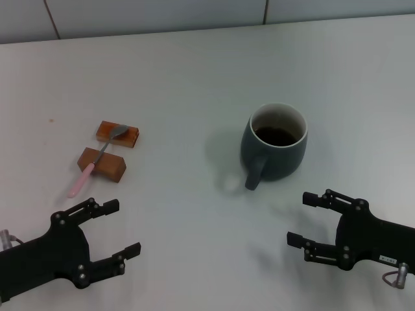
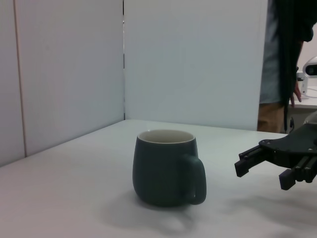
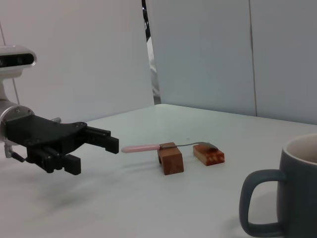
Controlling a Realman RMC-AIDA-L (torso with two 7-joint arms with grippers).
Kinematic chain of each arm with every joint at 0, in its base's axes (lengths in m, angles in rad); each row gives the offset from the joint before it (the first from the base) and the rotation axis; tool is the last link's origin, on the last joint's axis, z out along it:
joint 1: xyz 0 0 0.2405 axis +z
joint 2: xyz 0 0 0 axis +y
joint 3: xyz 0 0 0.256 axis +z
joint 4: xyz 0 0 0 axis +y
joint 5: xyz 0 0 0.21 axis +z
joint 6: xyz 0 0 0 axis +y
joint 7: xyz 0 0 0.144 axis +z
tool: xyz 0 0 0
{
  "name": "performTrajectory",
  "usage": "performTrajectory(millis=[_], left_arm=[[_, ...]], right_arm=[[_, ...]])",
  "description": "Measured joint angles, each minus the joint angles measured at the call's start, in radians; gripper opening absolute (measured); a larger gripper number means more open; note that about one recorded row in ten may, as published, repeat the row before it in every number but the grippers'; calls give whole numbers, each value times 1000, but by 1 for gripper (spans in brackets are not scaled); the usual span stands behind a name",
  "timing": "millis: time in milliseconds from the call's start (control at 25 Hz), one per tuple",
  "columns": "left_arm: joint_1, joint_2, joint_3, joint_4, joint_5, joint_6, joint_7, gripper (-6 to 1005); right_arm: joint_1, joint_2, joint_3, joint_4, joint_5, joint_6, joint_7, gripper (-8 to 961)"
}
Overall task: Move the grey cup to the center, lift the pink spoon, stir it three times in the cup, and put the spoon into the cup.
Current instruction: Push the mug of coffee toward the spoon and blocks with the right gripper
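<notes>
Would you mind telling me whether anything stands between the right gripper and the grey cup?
Nothing visible does. The right gripper is open, just short of the grey cup, whose handle points to the near left, with only bare table between.

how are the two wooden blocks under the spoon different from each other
The near block carries the pink spoon's handle; the far block carries its metal bowl. The near block looks chunkier and plain-topped; the far block looks flatter, with a notched end in the right wrist view. Both are brown, apart, resting on the table.
</notes>
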Motion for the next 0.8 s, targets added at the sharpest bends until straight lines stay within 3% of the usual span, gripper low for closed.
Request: performTrajectory(millis=[800], left_arm=[[10,0,-5,12,0,28,-3,808]], right_arm=[[-4,0,3,14,3,-7,-1,813]])
